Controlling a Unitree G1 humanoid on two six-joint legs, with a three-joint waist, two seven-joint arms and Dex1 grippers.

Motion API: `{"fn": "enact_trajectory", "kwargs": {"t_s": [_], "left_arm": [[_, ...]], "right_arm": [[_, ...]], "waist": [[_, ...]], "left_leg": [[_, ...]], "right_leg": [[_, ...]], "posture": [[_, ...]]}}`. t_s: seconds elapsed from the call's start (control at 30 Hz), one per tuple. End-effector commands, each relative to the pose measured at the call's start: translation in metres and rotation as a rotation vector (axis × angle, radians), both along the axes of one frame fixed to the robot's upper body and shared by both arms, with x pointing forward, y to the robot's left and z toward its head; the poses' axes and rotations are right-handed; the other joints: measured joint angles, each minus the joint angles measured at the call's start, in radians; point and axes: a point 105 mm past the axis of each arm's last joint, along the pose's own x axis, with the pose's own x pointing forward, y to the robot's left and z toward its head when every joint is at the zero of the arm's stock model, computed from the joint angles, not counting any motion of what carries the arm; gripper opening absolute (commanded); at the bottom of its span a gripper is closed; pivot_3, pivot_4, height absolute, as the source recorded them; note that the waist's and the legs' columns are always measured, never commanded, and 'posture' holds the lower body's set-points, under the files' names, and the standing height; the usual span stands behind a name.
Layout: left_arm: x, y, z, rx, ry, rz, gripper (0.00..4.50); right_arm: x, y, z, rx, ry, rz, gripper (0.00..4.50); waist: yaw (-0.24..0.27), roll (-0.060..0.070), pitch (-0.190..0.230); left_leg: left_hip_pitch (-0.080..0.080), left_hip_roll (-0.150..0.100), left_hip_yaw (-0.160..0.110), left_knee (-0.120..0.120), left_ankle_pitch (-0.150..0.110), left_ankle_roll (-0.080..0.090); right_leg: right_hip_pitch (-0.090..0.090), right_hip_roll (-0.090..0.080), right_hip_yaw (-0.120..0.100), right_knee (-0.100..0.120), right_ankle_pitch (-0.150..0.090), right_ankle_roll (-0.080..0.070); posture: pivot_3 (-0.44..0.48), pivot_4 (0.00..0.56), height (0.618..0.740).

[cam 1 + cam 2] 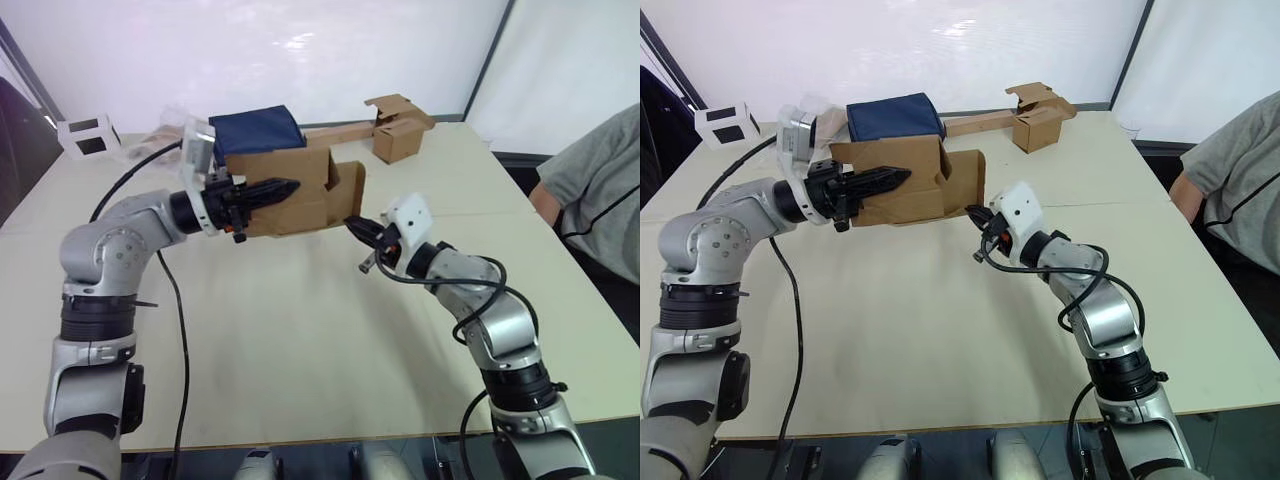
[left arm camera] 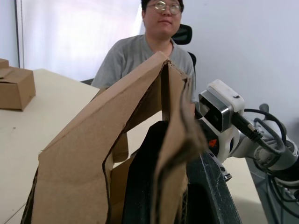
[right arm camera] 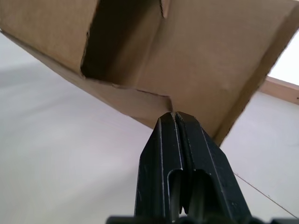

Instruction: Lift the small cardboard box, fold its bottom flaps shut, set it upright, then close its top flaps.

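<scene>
Above bare table, left gripper clamps small cardboard box.

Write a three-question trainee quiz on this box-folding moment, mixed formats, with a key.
1. True or false: the small cardboard box rests flat on the table.
2. The left gripper is: A) open and clear of the box, B) shut on a wall of the box, C) holding the navy bundle.
3. Fill in: the right gripper has its fingers ____ and its tips at the box's flap edge.

Key: 1 false, it is held up off the table; 2 B; 3 shut.
</scene>
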Motion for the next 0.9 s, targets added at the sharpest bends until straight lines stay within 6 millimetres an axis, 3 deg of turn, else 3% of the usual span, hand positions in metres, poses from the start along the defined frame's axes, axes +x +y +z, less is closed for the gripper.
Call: {"fn": "enact_trajectory", "kwargs": {"t_s": [0.03,0.23,0.57,0.9], "left_arm": [[-0.011,-0.001,0.014,-0.023,-0.042,-0.035,0.03],[-0.012,-0.002,0.011,-0.026,-0.024,-0.039,0.03],[-0.012,-0.002,0.012,-0.041,-0.018,-0.044,0.03],[-0.014,-0.002,0.013,-0.054,-0.002,-0.052,0.03]], "right_arm": [[-0.012,0.014,0.023,0.05,-0.067,0.094,0.0],[-0.034,0.03,0.03,0.096,-0.03,0.254,0.0],[-0.046,0.035,0.029,0.073,-0.02,0.317,0.0],[-0.04,0.025,0.027,0.111,0.011,0.283,0.0]], "waist": [[0.0,0.0,0.0],[0.001,0.0,0.0],[0.0,0.0,0.0],[0.001,0.0,0.0]], "left_leg": [[0.0,0.0,0.0,0.0,0.0,0.0],[0.0,0.0,0.0,0.0,0.0,0.0],[0.0,0.0,0.0,0.0,0.0,0.0],[0.0,0.0,0.0,0.0,0.0,0.0]], "right_leg": [[0.0,0.0,0.0,0.0,0.0,0.0],[0.0,0.0,0.0,0.0,0.0,0.0],[0.0,0.0,0.0,0.0,0.0,0.0],[0.0,0.0,0.0,0.0,0.0,0.0]], "posture": [[0.0,0.15,0.74],[0.0,0.15,0.74],[0.0,0.15,0.74],[0.0,0.15,0.74]]}}
